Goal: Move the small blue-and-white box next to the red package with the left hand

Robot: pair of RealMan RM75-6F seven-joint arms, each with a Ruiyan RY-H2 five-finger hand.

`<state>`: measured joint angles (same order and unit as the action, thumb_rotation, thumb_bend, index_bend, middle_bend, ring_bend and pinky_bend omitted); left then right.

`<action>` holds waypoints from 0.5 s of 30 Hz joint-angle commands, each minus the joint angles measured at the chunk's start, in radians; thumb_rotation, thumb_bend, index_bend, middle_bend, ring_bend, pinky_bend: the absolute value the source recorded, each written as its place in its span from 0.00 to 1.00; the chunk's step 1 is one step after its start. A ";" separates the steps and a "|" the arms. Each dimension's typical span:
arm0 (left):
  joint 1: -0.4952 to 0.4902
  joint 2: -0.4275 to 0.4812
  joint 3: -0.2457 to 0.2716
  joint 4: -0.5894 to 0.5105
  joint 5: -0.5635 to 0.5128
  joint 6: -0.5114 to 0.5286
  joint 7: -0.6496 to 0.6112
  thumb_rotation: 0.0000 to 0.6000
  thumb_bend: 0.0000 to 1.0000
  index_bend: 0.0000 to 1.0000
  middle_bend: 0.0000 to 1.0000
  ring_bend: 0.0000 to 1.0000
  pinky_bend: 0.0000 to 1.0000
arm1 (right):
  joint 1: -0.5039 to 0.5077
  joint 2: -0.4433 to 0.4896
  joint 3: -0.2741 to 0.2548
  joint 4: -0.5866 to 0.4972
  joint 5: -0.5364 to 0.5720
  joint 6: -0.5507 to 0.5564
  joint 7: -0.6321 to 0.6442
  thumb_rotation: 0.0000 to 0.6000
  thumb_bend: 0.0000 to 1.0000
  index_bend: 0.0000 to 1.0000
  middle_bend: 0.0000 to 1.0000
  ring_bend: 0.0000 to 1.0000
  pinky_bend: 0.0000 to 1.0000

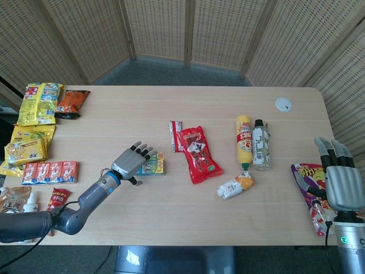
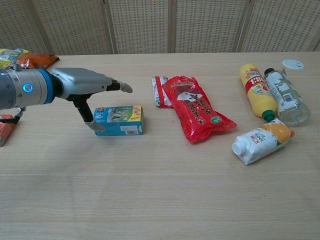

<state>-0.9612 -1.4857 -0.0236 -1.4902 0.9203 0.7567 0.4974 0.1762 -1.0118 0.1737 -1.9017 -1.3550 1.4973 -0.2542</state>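
— So where is the small blue-and-white box [image 2: 118,120] against the left hand [image 2: 86,87]?
— Flat on the table [image 2: 160,190], just right of the hand. The thumb hangs down at the box's left end; I cannot tell whether it touches. The other fingers [image 1: 140,150] reach out spread above the box, gripping nothing.
— Which way does it run?
— Long axis left to right in the chest view, its right end toward the red package [image 2: 197,109], with bare table between them.
— The right hand [image 1: 340,180]?
— Fingers straight and apart, empty, at the table's right edge.
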 commanded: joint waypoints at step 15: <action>0.042 -0.221 -0.015 0.254 0.038 0.039 -0.056 0.97 0.25 0.00 0.00 0.00 0.00 | -0.027 0.014 0.000 0.008 0.007 0.016 0.045 0.22 0.33 0.00 0.08 0.00 0.00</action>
<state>-0.9253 -1.6881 -0.0330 -1.2556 0.9590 0.7965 0.4502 0.1501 -0.9985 0.1734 -1.8935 -1.3489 1.5130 -0.2102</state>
